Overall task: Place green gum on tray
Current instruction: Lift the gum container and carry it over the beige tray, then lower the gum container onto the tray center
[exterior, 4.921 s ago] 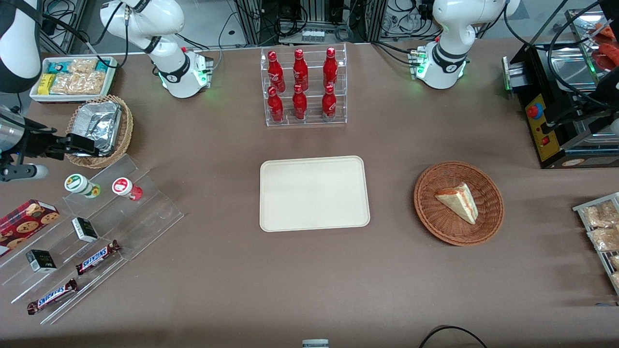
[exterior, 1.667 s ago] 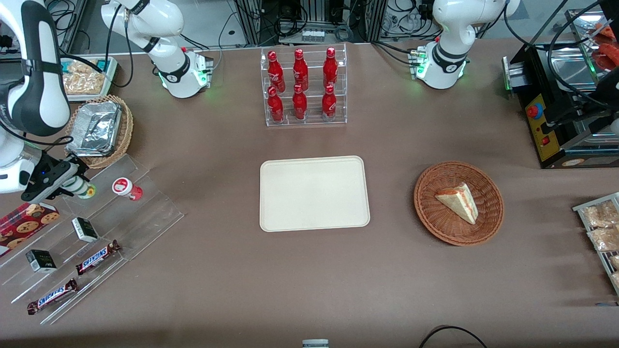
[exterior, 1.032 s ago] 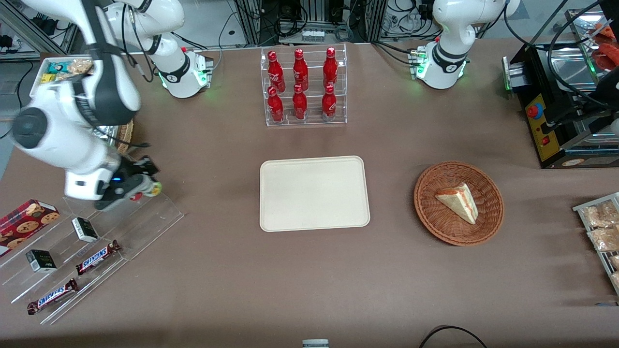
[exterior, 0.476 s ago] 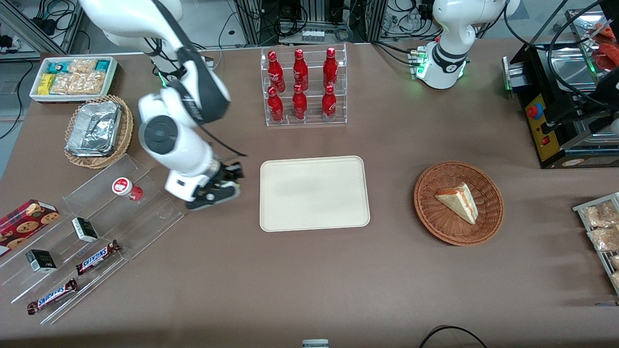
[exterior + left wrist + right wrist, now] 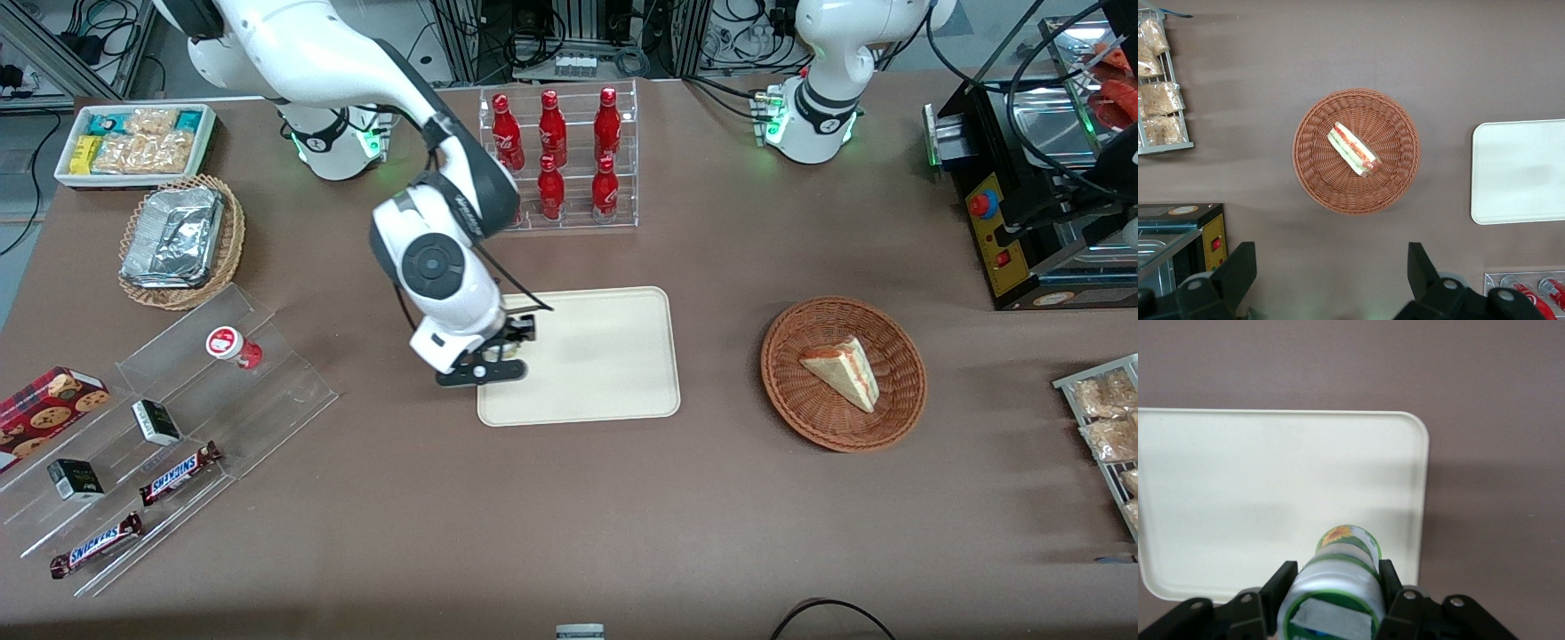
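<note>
My right gripper [image 5: 500, 349] is shut on the green gum [image 5: 1338, 573], a small white bottle with a green band. I hold it well above the cream-beige tray [image 5: 605, 356], over the tray's end toward the working arm's side. In the front view the wrist and fingers hide most of the gum. In the right wrist view the gum sits between the two black fingers [image 5: 1286, 587], its lid with the green-and-yellow mark pointing at the tray [image 5: 1271, 487]. The tray also shows in the left wrist view [image 5: 1521, 170].
A red-lidded bottle [image 5: 227, 344] stands on a clear acrylic stand [image 5: 267, 391] with candy bars. A clear rack of red cola bottles [image 5: 558, 160] stands farther from the camera than the tray. A wicker basket [image 5: 800, 400] holds a sandwich. A foil-lined basket [image 5: 182, 240] and a white snack bin [image 5: 133, 142] are near the working arm's base.
My gripper took the green gum off the acrylic stand and carried it sideways across the table to above the tray's edge. The red-lidded bottle stayed in place.
</note>
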